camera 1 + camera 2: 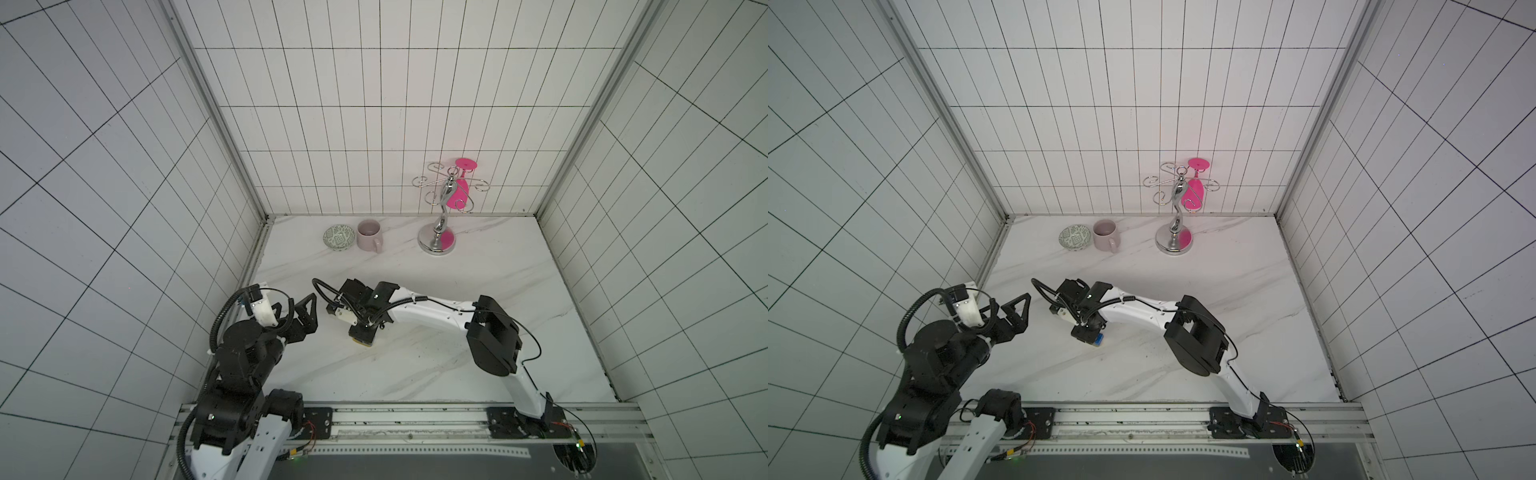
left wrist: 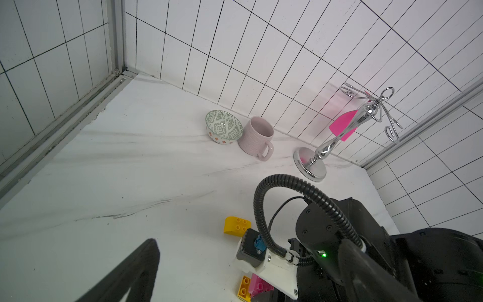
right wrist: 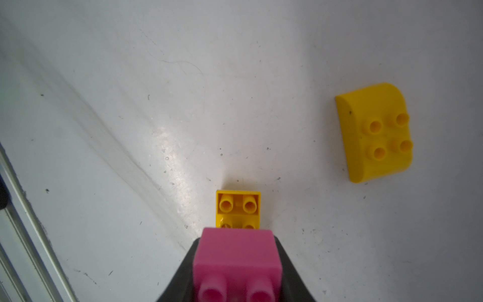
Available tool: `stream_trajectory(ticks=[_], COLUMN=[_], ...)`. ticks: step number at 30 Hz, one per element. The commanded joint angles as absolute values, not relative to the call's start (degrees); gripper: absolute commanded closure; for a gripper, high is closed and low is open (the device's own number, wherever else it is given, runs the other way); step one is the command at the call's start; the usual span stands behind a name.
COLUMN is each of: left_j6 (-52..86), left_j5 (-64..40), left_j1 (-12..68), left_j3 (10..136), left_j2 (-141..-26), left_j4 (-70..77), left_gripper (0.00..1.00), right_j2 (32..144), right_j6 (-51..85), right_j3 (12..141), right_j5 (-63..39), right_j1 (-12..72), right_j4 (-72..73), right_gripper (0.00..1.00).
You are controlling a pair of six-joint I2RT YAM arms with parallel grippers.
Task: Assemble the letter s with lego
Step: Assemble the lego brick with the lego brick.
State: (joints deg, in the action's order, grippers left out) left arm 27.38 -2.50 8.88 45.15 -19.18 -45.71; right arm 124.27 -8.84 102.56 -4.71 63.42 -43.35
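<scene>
The right gripper [image 3: 236, 272], clamped on the pink plastic cube [image 3: 235, 248] at lower centre, could skid the unbraced long yellow studded brick [image 3: 238, 206], the left gripper [image 1: 309, 316] gaping idle.

Crockery and a glass rack at the back of the counter [image 1: 478, 291]
Well beyond the right hand [image 1: 362, 337]: patterned bowl [image 1: 339, 237] just beside pale pink mug [image 1: 369, 235]; farther off to that hand's right, chrome rack [image 1: 437, 241] upright near the tiled wall [image 1: 374, 124], pink goblet [image 1: 459, 191] hung upside down.
</scene>
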Motion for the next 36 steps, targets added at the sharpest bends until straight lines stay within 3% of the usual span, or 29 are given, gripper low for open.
stream_trajectory(ticks=[1, 16, 22, 25, 33, 36], left_j6=[26.80, 26.89, 26.89, 26.89, 26.81, 26.81], left_j5=[-1.47, -1.01, -0.79, -0.74, -0.79, -0.87], left_j1=[8.79, 8.79, 8.80, 8.83, 8.70, 8.70], left_j3=[44.91, 44.91, 44.91, 44.91, 44.91, 44.91], left_j2=[-18.63, -18.59, -18.59, -18.72, -18.72, -18.72], left_j4=[-45.53, -45.61, -45.57, -45.57, -45.62, -45.62], left_gripper=[0.01, 0.01, 0.01, 0.01, 0.01, 0.01], right_j2=[126.26, 124.64, 123.93, 123.75, 122.79, 121.97], right_j6=[-8.55, -8.26, -8.46, -8.37, -8.02, -7.85], right_j3=[98.56, 97.72, 97.82, 97.74, 97.03, 96.60], right_j5=[-3.08, -0.97, -0.01, 0.39, 1.23, 1.14], right_j1=[63.55, 63.30, 63.28, 63.33, 63.19, 63.20], right_j4=[-42.98, -42.25, -42.27, -42.26, -40.58, -40.19], right_gripper=[0.73, 0.68, 0.60, 0.49, 0.44, 0.37])
